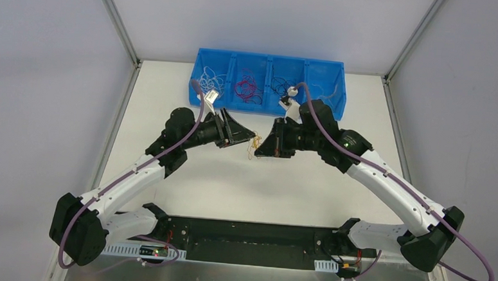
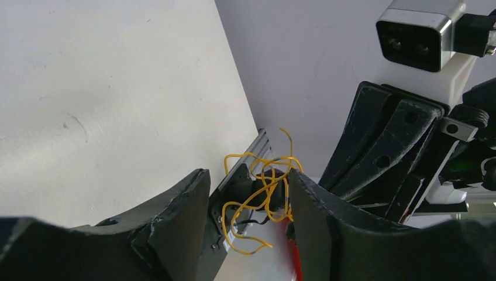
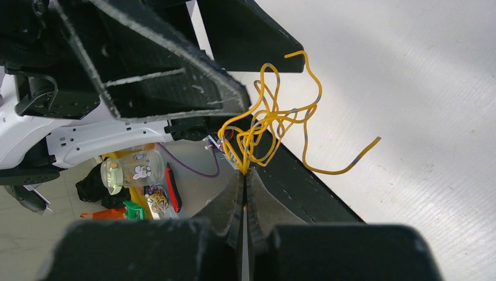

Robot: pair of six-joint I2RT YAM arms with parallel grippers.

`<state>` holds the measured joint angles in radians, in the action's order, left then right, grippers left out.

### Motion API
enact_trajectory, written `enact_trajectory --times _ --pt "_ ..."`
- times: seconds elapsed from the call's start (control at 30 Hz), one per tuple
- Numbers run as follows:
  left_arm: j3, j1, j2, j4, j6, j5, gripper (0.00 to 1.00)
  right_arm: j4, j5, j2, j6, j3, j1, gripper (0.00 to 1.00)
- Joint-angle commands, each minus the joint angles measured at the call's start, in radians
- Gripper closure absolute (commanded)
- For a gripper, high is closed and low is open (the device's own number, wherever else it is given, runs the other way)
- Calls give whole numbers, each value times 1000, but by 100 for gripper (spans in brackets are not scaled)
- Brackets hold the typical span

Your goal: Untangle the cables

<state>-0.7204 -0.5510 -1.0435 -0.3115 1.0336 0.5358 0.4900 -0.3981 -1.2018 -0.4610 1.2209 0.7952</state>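
Right gripper [image 3: 244, 170]: clenched on the yellow tangle [image 3: 266, 123].
Left gripper [image 2: 247, 175]: released, fingers either side of the tangle.
Tangle: over table [image 1: 231, 184] centre, between both grippers.
Bin [image 1: 328, 62]: far edge; white, red and black cables [image 1: 248, 89] in separate compartments.

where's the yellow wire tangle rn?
Top view: over the middle of the table, on the near side of the blue bin. The yellow wire tangle is pinched in the shut right gripper, with the open left gripper close beside it.
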Motion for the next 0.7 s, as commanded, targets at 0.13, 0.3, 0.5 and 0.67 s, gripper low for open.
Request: enact_trajectory --times 0.13,0.3,0.5,0.67 --pt "5 -13 -5 -113 10 22 70 -51 -57 51 -30 15 -50 100" --pt "-20 -6 47 -2 -63 -24 100 35 -74 100 -6 15 -133 100" --pt "-55 29 118 167 -161 -109 100 215 -58 156 75 9 -246 100" --pt "-67 85 131 209 -159 -124 100 307 -6 181 138 15 -324 100"
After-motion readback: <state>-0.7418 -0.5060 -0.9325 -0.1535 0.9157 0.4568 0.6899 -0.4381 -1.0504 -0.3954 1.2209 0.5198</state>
